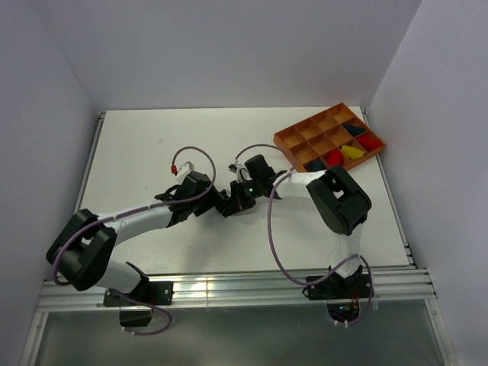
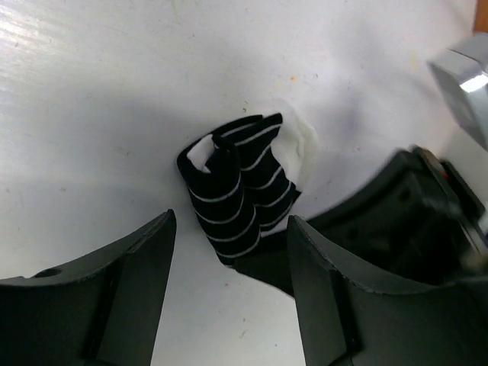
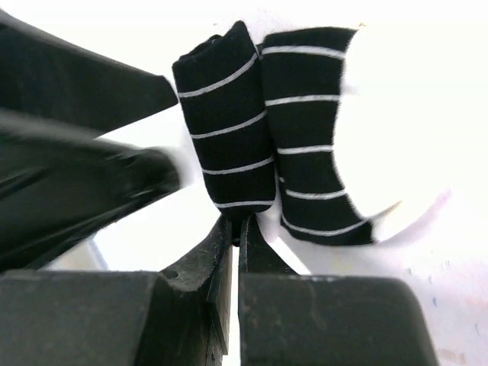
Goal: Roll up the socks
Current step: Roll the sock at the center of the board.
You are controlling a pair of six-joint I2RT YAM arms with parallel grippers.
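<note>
The black-and-white striped sock with a white toe lies partly rolled on the white table, between both grippers at mid-table. My right gripper is shut on the near end of the sock's rolled part; in the top view the gripper sits just right of the sock. My left gripper is open, with its jaws wide apart on either side of the sock's near end and not touching it; it shows in the top view too. The right gripper's dark fingers reach in from the right.
An orange compartment tray stands at the back right. It holds small bundles: red, yellow and dark ones. Both arms meet at mid-table, with purple cables looping over them. The table's rail runs along the near edge.
</note>
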